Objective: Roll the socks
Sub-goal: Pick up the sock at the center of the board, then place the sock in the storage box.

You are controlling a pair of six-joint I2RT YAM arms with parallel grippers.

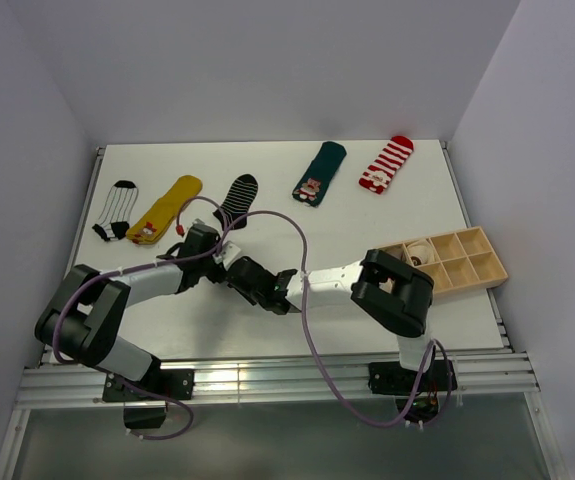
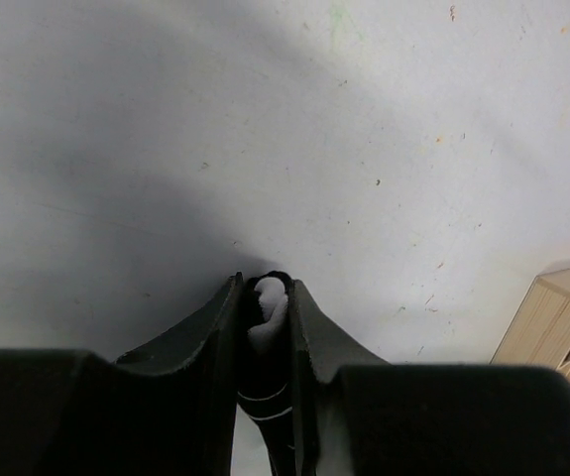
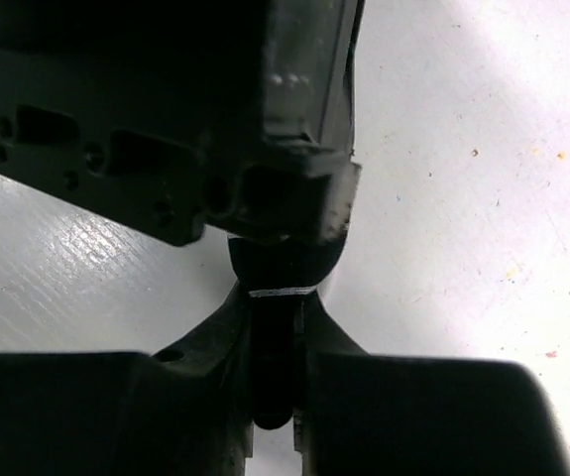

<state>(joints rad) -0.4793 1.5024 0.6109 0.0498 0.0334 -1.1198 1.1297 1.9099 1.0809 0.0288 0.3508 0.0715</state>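
**Both grippers pinched on one black sock, mid-table**

The black sock with thin white lines [image 2: 265, 327] is squeezed between the fingers of my left gripper [image 2: 265, 285], with a white bit of fabric bulging at the tips. My right gripper [image 3: 277, 297] is clamped on the same sock from the opposite side. Its tips are almost against the left gripper's body, so I have very little slack between the two.

Ahead of the left fingertips, open table [image 2: 364, 149] stretches away. The corner of the wooden tray [image 2: 557, 317] lies off to their right, near but apart.

From above, five loose socks lie beyond both grippers, toward the table's far edge:
- a black-and-white striped sock [image 1: 117, 210]
- a yellow sock [image 1: 165, 208]
- a dark sock [image 1: 237, 196], the nearest to the left gripper
- a teal sock [image 1: 319, 172]
- a red-and-white sock [image 1: 386, 164]

The table's near edge runs behind the arm bases.
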